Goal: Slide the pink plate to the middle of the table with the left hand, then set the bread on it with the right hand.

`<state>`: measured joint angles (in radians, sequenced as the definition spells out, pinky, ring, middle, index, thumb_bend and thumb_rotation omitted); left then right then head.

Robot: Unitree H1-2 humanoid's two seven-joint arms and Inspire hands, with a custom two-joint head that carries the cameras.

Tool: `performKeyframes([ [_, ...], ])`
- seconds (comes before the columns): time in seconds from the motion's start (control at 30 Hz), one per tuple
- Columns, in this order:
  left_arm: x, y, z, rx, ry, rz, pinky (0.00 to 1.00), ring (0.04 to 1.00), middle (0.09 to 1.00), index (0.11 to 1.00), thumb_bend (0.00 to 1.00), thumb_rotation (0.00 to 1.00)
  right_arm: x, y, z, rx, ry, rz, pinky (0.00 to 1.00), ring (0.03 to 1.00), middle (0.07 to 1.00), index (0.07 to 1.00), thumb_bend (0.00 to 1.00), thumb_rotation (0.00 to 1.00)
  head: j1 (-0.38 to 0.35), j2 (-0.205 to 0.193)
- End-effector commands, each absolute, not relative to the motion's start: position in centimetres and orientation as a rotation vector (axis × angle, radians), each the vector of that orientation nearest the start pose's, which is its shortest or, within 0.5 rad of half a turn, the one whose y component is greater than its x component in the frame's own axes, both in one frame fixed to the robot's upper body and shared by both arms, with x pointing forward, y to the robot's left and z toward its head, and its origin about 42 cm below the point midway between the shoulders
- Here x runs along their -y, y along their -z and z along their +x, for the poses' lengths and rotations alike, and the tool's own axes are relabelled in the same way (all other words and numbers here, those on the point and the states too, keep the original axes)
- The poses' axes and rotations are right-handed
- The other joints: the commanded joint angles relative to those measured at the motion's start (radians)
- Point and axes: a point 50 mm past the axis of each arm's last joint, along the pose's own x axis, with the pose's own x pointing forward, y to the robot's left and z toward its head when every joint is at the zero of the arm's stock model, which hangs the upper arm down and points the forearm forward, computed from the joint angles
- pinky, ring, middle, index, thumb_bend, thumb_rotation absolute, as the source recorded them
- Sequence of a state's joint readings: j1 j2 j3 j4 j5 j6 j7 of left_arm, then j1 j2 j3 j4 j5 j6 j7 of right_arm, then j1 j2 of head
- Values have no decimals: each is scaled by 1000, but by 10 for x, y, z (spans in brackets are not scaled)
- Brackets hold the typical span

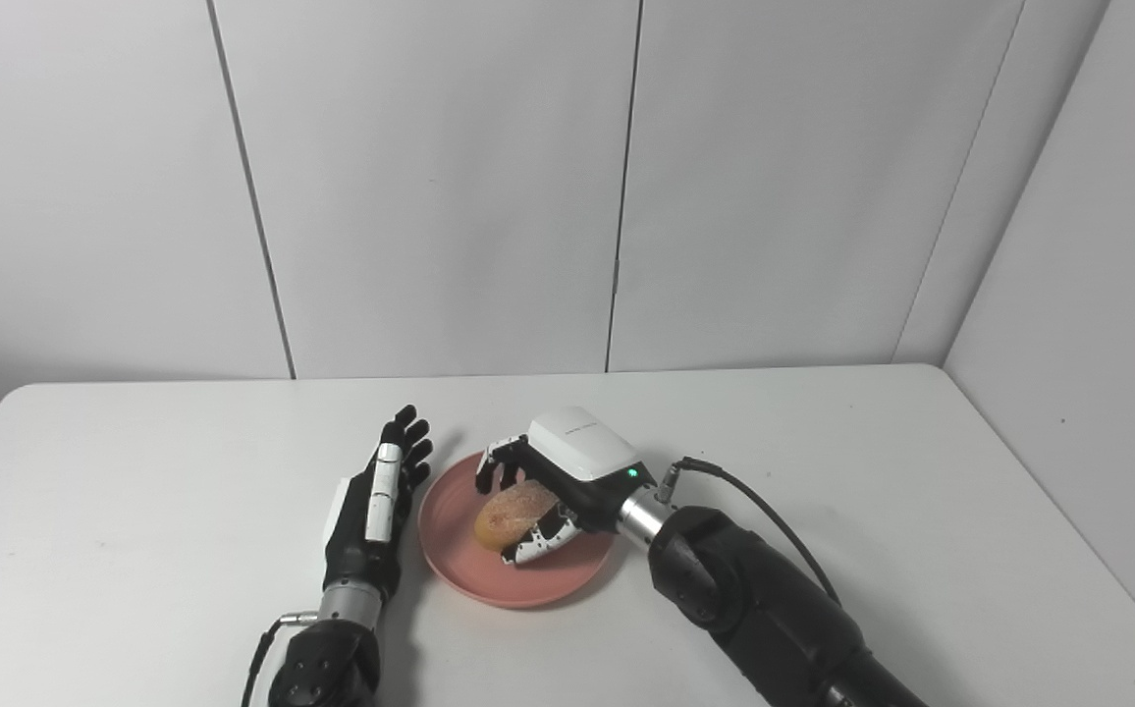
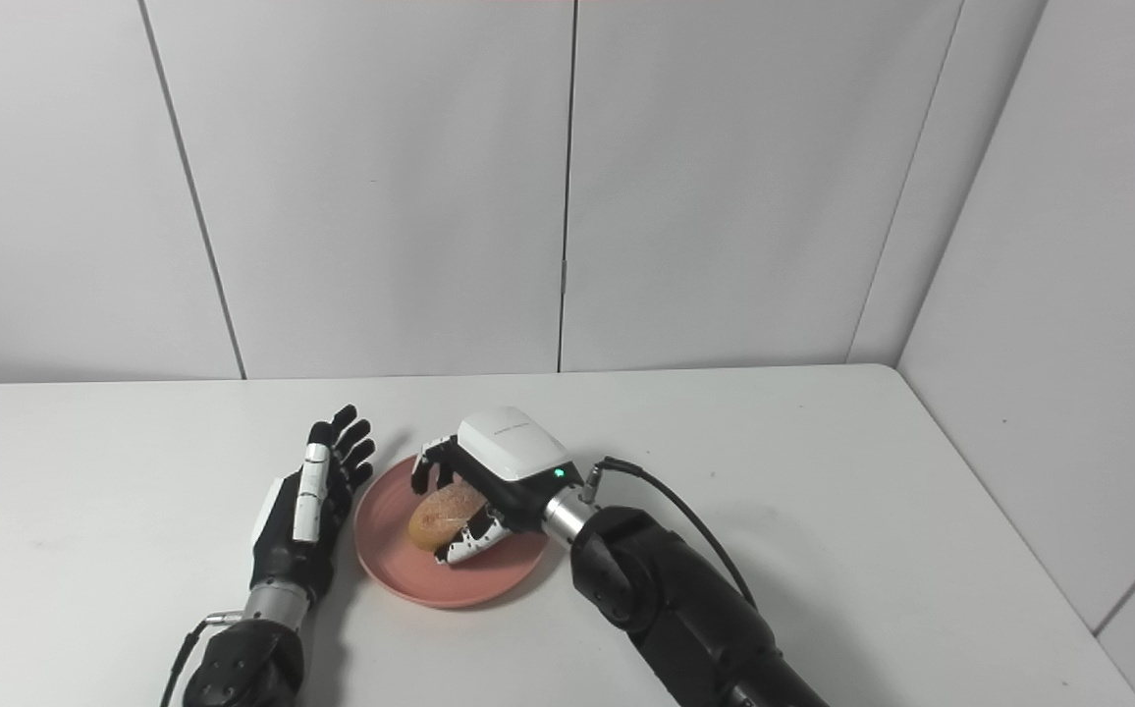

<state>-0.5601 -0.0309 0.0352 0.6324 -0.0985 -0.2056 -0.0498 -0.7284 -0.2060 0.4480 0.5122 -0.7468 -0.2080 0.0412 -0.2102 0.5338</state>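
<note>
- Left eye view: the pink plate (image 1: 513,560) lies on the white table (image 1: 823,462) a little left of centre in the lower half of the frame. That is roughly mid-table, so the sliding step looks done.
- The bread (image 1: 512,515), a golden roll, sits over the middle of the plate. The right hand (image 1: 556,483) comes in from the lower right and is wrapped around the bread, fingers curled over its far side and thumb under its near end. The grip reads as a carry hold over the dish. Whether the roll already rests on the plate or is just above it cannot be told here.
- The left hand (image 1: 376,501) stands on edge just beside the plate's left rim, fingers straight and close together, holding nothing. Whether it touches the rim is unclear. It is likely posed flat-sided because a flat palm pushes a plate sideways well.

- Right eye view: the same pink plate (image 2: 445,570) appears lower centre-left, with the bread (image 2: 442,516) in its middle, closed in by the right hand (image 2: 489,481). A green light shows on the hand's white back cover.
- The left hand (image 2: 307,501) is upright at the plate's left, fingers extended and empty, with a thin gap of table seeming to show between it and the rim.
- Judged from both views, what remains is to let go: the fingers must open without dragging the roll off centre, then lift clear.
</note>
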Motion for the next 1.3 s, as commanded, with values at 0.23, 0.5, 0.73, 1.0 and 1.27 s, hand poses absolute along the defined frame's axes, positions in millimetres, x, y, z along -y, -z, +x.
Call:
performKeyframes([
  [0.23, -144, -147, 451, 142, 176, -118, 953, 941, 939, 913, 781, 1000, 126, -230, 477, 492, -553, -1196, 655, 762, 791, 803, 562, 449, 0, 4],
  [0.5, -143, -148, 450, 145, 178, -118, 951, 939, 934, 912, 782, 1000, 128, -230, 475, 476, -598, -1230, 946, 952, 960, 927, 627, 780, -1, 6],
  [0.73, -143, -148, 451, 148, 192, -127, 954, 945, 945, 921, 777, 1000, 129, -231, 474, 479, -604, -1212, 1000, 1000, 1000, 964, 669, 767, 2, 5],
  [1.0, -143, -149, 452, 149, 187, -125, 951, 942, 945, 921, 782, 1000, 139, -240, 470, 584, -467, -1087, 1000, 1000, 1000, 1000, 660, 802, 4, 2],
  [1.27, -146, -150, 453, 150, 179, -121, 956, 942, 940, 910, 789, 1000, 161, -238, 461, 602, -231, -684, 947, 1000, 1000, 1000, 681, 875, 5, 0],
])
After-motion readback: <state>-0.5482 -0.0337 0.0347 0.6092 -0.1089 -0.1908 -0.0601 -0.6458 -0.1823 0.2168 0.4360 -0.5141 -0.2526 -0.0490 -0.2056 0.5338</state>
